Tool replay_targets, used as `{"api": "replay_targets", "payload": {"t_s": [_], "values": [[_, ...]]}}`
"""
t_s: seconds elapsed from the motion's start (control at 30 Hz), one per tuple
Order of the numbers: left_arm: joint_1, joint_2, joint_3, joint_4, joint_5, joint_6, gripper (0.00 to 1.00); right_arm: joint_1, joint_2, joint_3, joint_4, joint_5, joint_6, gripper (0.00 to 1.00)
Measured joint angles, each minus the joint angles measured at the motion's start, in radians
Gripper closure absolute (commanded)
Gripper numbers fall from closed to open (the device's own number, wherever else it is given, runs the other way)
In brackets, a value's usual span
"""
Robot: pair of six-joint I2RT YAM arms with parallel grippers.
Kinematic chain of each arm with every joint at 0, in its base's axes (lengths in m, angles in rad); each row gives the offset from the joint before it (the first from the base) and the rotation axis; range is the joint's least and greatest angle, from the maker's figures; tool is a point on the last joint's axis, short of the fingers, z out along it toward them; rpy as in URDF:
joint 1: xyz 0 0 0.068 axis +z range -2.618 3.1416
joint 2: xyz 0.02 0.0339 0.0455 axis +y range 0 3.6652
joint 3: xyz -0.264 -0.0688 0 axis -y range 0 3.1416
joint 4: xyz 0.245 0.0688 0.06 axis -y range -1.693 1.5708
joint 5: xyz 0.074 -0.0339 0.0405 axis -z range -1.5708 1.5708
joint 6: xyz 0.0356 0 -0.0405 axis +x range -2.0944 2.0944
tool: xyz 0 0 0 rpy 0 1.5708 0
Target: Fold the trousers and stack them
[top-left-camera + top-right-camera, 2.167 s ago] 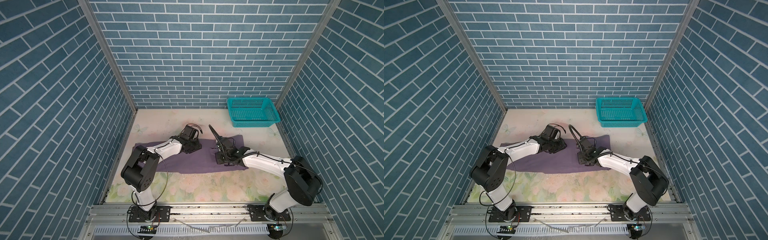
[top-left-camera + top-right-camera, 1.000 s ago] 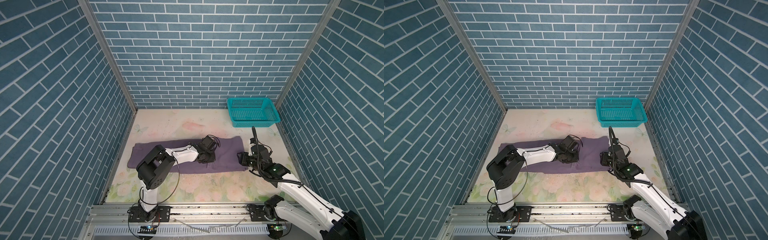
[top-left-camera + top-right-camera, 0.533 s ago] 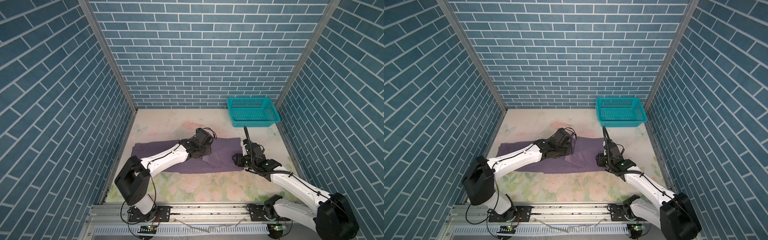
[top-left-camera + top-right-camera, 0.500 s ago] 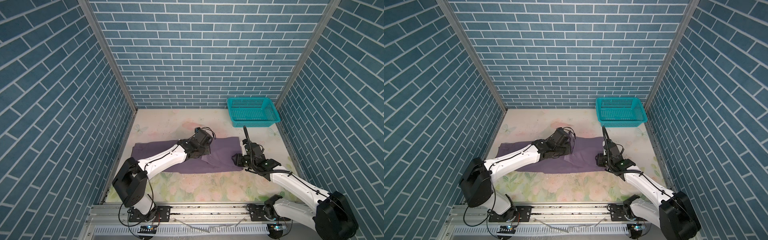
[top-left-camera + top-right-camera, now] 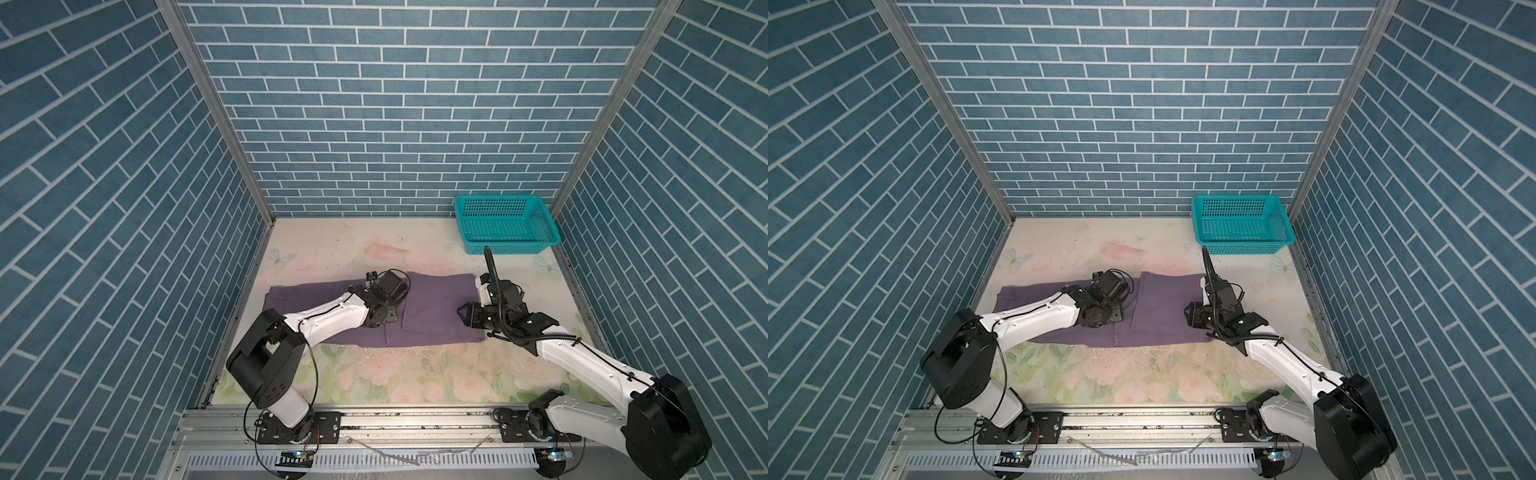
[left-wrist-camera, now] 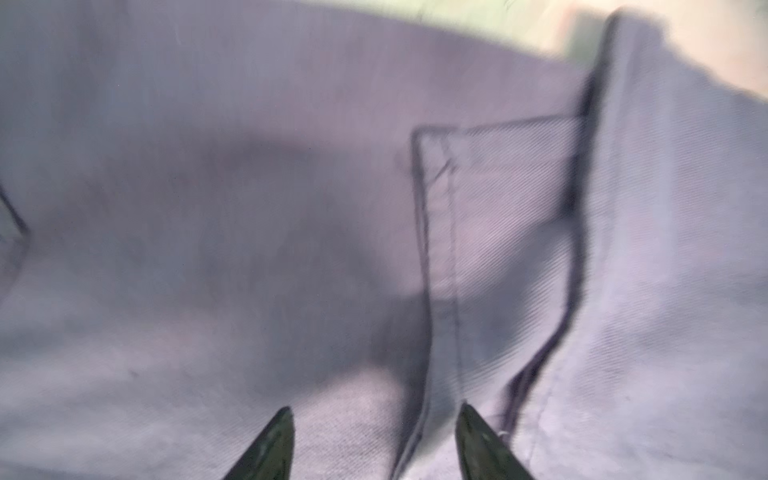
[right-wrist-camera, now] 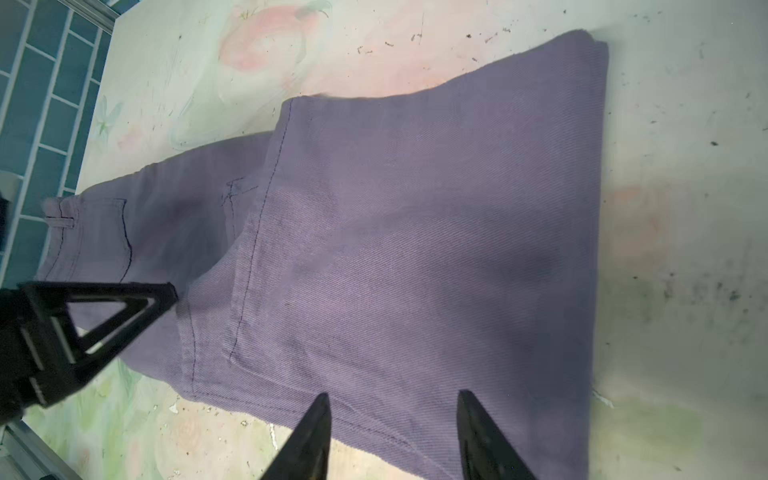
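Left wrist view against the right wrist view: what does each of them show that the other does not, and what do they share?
Only the left wrist view: the left tool from behind, tips apart, close above cloth that fills nearly the whole blurred picture. Only the right wrist view: the right tool, tips apart; a black finger of the left tool from the side; the waistband; the brick wall. Both: the purple trousers, one layer over another, on the floral table, and a tool holding nothing.
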Motion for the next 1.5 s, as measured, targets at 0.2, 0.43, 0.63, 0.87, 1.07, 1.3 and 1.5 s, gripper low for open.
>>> {"api": "replay_targets", "payload": {"t_s": [0.2,0.43,0.63,0.87,1.07,1.3,1.5], "values": [[0.004,0.024,0.147,0.035,0.067,0.088,0.69,0.000,0.003,0.000,-0.015,0.003,-0.001,0.54],[0.024,0.214,0.275,0.021,0.109,0.167,0.48,0.000,0.006,0.000,-0.029,0.011,-0.002,0.55],[0.097,0.262,0.247,0.016,0.117,0.178,0.50,0.000,0.006,0.000,-0.037,0.020,-0.002,0.54],[0.129,0.349,0.246,0.072,0.161,0.188,0.58,0.000,0.032,0.005,-0.048,0.023,-0.002,0.56],[0.144,0.394,0.278,0.111,0.196,0.197,0.91,0.000,0.048,0.032,-0.055,0.027,-0.002,0.58],[0.185,0.397,0.315,0.091,0.232,0.233,0.89,0.000,0.056,0.035,-0.059,0.056,-0.001,0.60],[0.237,0.397,0.375,0.071,0.231,0.258,0.97,0.000,0.106,0.049,-0.051,0.056,0.001,0.64]]}}
